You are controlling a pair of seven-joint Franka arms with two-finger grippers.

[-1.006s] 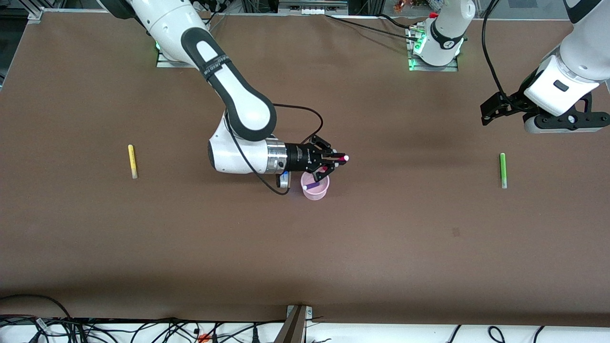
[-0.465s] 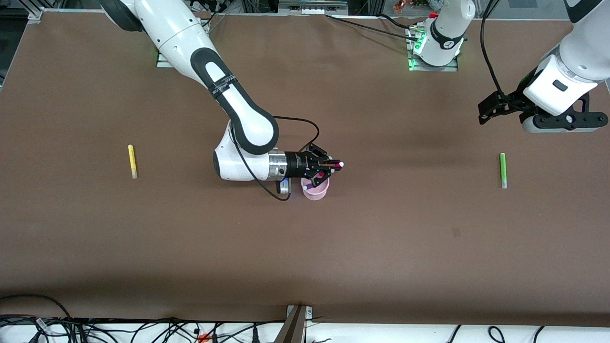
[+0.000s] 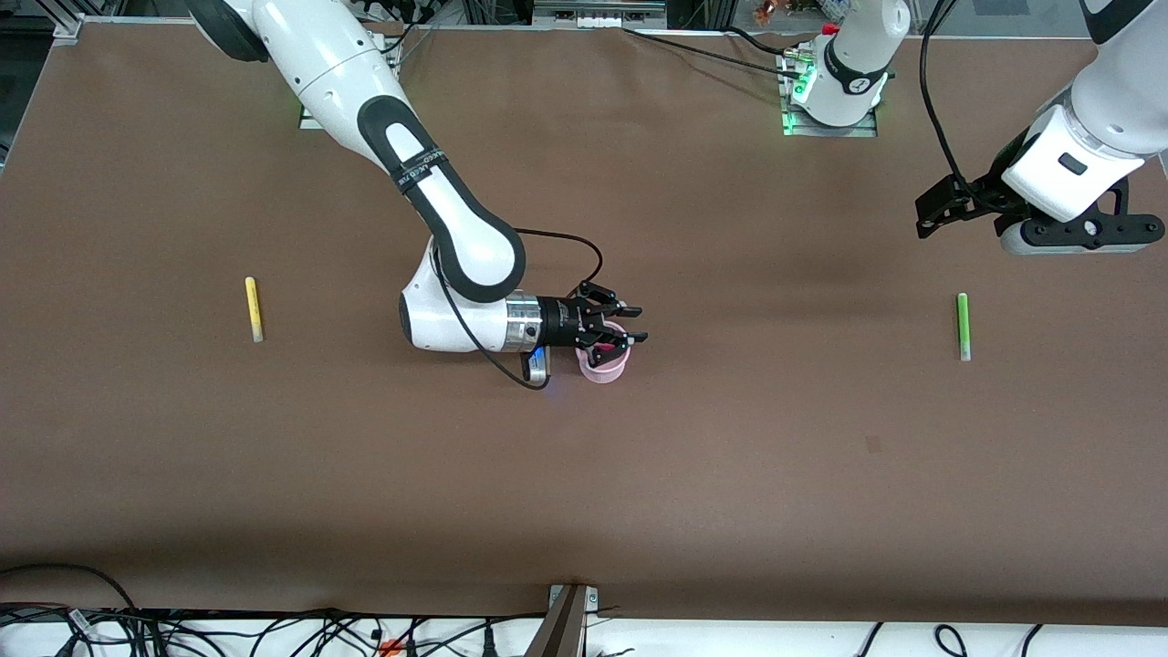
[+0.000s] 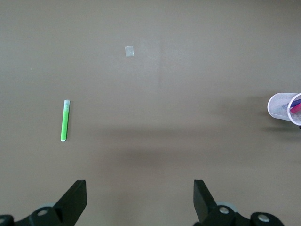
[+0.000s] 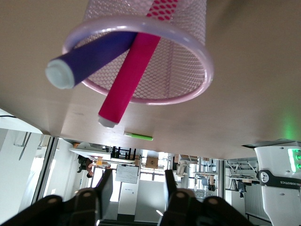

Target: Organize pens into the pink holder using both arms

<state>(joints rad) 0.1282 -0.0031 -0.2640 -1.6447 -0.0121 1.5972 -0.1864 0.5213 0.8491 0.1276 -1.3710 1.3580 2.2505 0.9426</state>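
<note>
The pink holder (image 3: 606,367) stands mid-table. The magenta pen (image 5: 129,77) and the dark purple pen (image 5: 89,59) lean inside the holder (image 5: 203,59). My right gripper (image 3: 639,325) hangs level just over the holder's rim, open and empty, as the right wrist view (image 5: 138,181) shows. The yellow pen (image 3: 253,309) lies at the right arm's end. The green pen (image 3: 962,326) lies at the left arm's end. My left gripper (image 3: 1081,237) waits in the air, open and empty, over the table beside the green pen (image 4: 65,120). The left wrist view shows it open (image 4: 139,188).
A small pale patch (image 4: 130,51) marks the brown table. The arm bases (image 3: 830,100) stand along the table's edge farthest from the front camera. Cables (image 3: 274,630) lie past the table's edge nearest that camera. The holder also shows in the left wrist view (image 4: 281,107).
My right gripper came down over the holder and opened, and the magenta pen it held now leans in the holder. The left arm stayed still.
</note>
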